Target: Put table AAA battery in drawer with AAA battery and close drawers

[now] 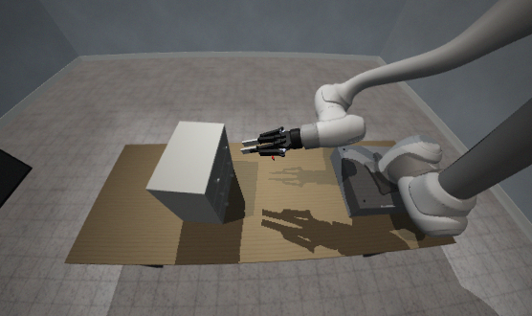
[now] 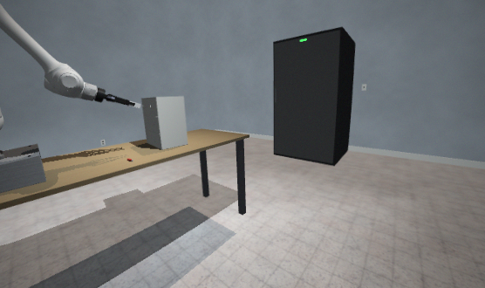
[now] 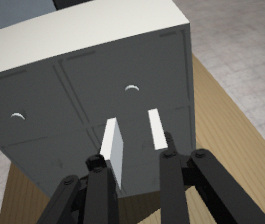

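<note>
The gripper, jaws slightly parted and holding nothing, points at the chest's upper right drawer knob, probably to straddle it. The red AAA battery lies on the table, near the chest.

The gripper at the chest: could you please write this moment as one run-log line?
gripper: partly open, empty | position: in front of chest, level with upper drawers | drawers: all shut | battery: on table
</note>
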Controlling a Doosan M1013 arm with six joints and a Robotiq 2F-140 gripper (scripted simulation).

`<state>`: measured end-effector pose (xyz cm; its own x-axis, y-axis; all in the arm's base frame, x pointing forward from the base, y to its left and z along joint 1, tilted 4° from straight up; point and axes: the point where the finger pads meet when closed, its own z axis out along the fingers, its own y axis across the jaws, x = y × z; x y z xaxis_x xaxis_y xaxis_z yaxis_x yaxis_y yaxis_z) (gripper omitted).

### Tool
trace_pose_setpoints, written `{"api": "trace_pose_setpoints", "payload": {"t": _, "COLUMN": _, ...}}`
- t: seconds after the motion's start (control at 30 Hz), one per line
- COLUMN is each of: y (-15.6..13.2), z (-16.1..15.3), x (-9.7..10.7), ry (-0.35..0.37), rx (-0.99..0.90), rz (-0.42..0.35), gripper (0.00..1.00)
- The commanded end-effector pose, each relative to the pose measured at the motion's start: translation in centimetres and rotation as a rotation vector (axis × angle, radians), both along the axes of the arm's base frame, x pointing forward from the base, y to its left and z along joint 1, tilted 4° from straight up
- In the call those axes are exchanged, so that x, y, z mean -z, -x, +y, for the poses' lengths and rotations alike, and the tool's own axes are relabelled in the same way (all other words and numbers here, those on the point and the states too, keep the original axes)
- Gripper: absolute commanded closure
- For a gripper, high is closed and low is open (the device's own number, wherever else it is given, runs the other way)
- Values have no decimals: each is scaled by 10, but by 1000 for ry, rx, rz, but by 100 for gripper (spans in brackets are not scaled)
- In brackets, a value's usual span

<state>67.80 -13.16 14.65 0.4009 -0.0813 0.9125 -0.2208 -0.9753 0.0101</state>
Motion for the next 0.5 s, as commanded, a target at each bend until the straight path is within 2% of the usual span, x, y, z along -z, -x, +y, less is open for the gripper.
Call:
{"api": "trace_pose_setpoints", "payload": {"t": 0.0, "y": -13, "z": -3, "x": 5, "ry": 0, "rx": 0, "rz": 0, "gripper": 80}}
{"api": "trace_pose_setpoints", "payload": {"t": 0.23, "y": -31, "z": -7, "x": 12, "ry": 0, "rx": 0, "rz": 0, "gripper": 80}}
{"api": "trace_pose_setpoints", "payload": {"t": 0.47, "y": -37, "z": -9, "x": 15, "ry": 0, "rx": 0, "rz": 0, "gripper": 80}}
